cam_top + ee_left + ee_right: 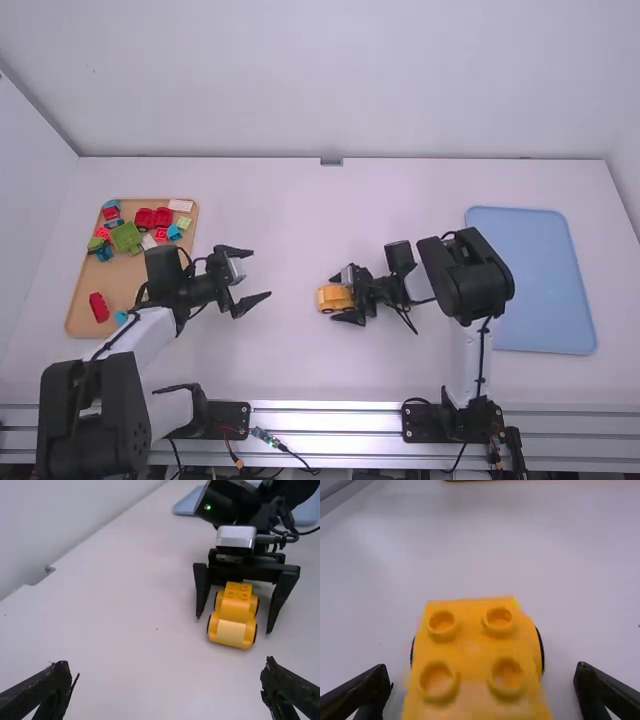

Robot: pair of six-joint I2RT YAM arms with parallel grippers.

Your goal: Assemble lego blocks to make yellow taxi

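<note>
The yellow taxi body point(335, 298) stands on its wheels near the table's middle, with my right gripper point(341, 295) around it, fingers apart. In the left wrist view the yellow car point(232, 615) shows studs on one part and a smooth slope on the other; small gaps separate it from the fingers on both sides. In the right wrist view four studs of the car point(472, 650) lie between the tips of the right gripper point(482, 685). My left gripper point(262, 277) is open over the table beside the wooden tray; in its wrist view the left gripper point(167, 682) holds nothing.
A wooden tray point(75, 310) at the left holds several loose blocks, among them a green block point(126, 237) and a red block point(99, 307). On the right, a blue tray point(545, 290) lies partly behind the right arm. A wall rises at the table's far edge.
</note>
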